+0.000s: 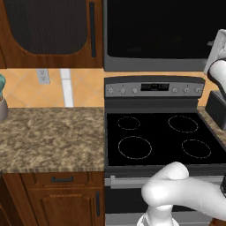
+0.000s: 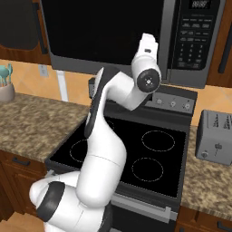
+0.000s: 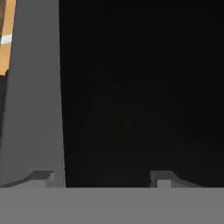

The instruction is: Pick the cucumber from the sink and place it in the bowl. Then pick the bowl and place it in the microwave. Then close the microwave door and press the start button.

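The stove (image 1: 161,139) is sitting dead centre, its black glass top bare with four ring burners showing, and its grey knob panel (image 1: 154,89) is running along the back. To the left, the speckled stone counter (image 1: 50,137) is stretching away, with a white wall socket (image 1: 43,76) on the orange tiles behind it and a pot of teal utensils (image 2: 6,86) standing at the far end. Over on the right counter, a grey toaster (image 2: 216,137) is sitting just beside the stove. Brown wooden cabinets (image 1: 48,33) are hanging up top on the left.

Above the stove, the microwave (image 2: 131,36) is looming large, its door (image 2: 106,31) lying flat across the front, and the button panel (image 2: 195,31) is showing on its right side. The white arm (image 2: 102,149) is rising in front of the stove and bending up so that the wrist is lying right across the lower part of that door.

Now the hand camera: the gripper (image 3: 103,177) is pointing straight at the dark glass, with the door's grey edge (image 3: 33,96) running up the left. The two fingertips (image 3: 164,178) are standing well apart, with nothing between them; the left one is lining up against the grey edge, though whether it is touching I cannot tell.
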Tool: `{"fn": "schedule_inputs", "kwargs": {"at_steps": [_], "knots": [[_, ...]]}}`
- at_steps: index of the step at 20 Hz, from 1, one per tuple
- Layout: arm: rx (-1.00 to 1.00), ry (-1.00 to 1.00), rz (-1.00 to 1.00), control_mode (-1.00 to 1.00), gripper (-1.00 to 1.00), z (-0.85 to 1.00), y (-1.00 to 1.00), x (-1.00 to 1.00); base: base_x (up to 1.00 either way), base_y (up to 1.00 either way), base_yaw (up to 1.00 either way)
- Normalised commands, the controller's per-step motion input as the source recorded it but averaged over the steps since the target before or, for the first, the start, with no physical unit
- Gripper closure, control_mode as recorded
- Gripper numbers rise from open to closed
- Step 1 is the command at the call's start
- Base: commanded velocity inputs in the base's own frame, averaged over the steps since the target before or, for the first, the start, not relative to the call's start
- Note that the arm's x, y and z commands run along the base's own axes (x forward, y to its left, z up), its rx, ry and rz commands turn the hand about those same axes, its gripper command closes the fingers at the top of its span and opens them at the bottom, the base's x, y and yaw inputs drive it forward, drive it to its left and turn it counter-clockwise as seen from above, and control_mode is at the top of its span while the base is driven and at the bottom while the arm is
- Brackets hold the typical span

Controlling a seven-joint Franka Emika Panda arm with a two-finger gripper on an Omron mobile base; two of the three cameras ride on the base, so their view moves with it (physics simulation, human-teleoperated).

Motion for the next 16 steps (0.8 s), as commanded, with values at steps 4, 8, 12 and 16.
{"fn": "schedule_inputs", "kwargs": {"at_steps": [4, 8, 12, 16], "knots": [[0.0, 0.0, 0.06, -1.0, -1.0, 0.92, 0.56, -0.47, 0.0, 0.0, 0.0], [0.0, 0.0, 0.03, -1.0, -1.0, 0.67, 0.51, -0.86, 0.0, 0.0, 0.0], [0.01, -0.03, 0.0, -1.0, -1.0, 0.21, -0.03, -1.0, 0.0, 0.0, 0.0], [0.07, -0.04, 0.0, -1.0, -1.0, 0.01, -0.44, -1.0, 0.0, 0.0, 0.0]]}}
